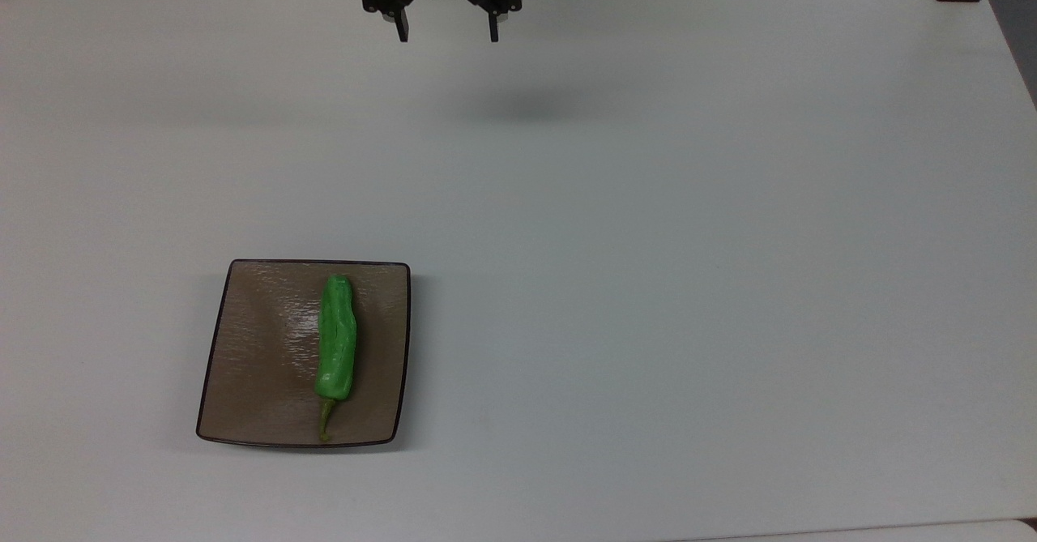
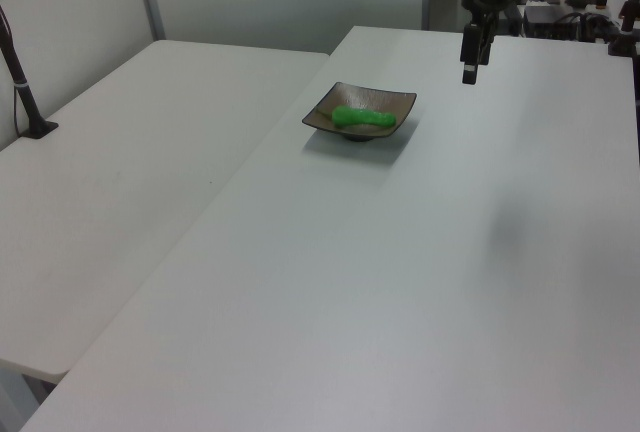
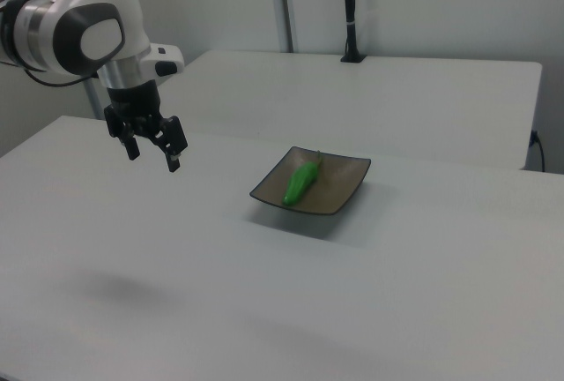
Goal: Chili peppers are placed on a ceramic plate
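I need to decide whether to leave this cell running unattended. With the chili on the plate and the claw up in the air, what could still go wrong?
Little, likely. The green chili pepper lies off-centre on the square brown plate, its stem tip near the rim, so a table bump might roll it off. The open claw hangs empty, apart from the plate; a low return sweep could clip the plate.

We see the pepper (image 2: 362, 118) lying across the square brown plate (image 2: 330, 112) on the white table (image 2: 400, 272). The gripper (image 2: 468, 74) hangs in the air above the table, off to the left view's right of the plate and well apart from it.
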Available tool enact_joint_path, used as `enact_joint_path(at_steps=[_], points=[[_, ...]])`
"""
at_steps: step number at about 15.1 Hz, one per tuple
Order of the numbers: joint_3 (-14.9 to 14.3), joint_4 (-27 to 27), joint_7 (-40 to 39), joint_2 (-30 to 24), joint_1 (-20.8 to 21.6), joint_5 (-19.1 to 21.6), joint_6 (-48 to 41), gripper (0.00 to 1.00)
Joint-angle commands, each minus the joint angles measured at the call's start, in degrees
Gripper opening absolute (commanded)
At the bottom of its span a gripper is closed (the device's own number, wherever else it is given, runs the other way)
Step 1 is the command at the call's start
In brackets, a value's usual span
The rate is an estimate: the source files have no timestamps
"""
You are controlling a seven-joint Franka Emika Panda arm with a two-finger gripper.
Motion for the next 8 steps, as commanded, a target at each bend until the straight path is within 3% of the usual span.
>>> enact_joint_path(at_steps=[1, 4, 6, 8], points=[[-3.96, -1.26, -0.09, -0.73, 3.14, 1.36, 1.54, 1.00], [-4.23, -1.26, -2.19, -0.38, 3.41, 0.40, 1.19, 1.00], [-4.32, -1.43, -2.55, -0.38, 3.68, -3.19, 0.75, 1.00], [-4.32, -1.26, -2.81, -0.20, 3.42, -3.83, 0.92, 1.00]])
